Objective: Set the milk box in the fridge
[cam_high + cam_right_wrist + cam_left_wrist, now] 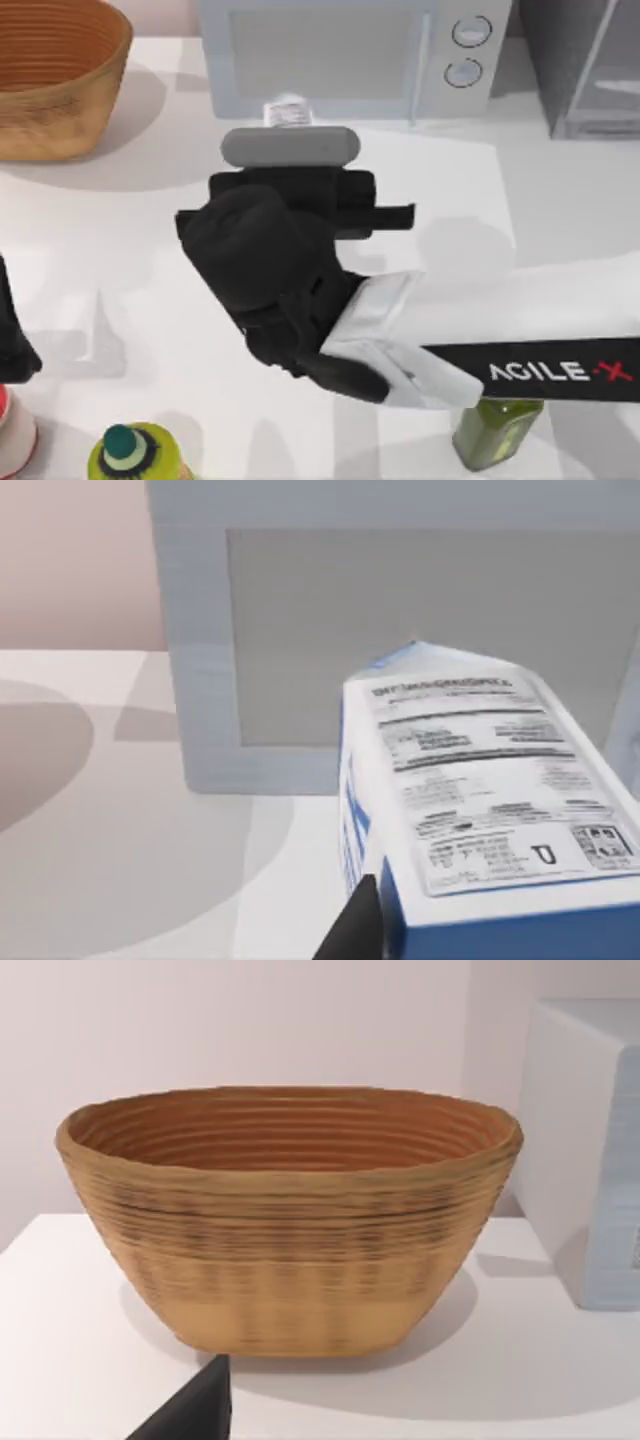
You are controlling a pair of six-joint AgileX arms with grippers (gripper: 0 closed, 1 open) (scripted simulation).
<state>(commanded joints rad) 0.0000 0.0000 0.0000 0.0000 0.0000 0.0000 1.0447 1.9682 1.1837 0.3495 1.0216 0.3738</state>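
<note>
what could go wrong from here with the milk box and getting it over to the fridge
1. The right gripper is at the milk box just in front of the microwave; a careless lift or swing might knock the carton against it.
2. The fridge stands at the table's far right, past the microwave, so the carry is long and a weak grip could slip.
3. The fridge front looks open, but the shelf inside may block placement.

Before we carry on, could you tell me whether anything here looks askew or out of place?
The milk box leans tilted at the right gripper, in front of the microwave rather than the fridge at the table's far right. Nothing looks spilled or damaged; the basket stands upright.
</note>
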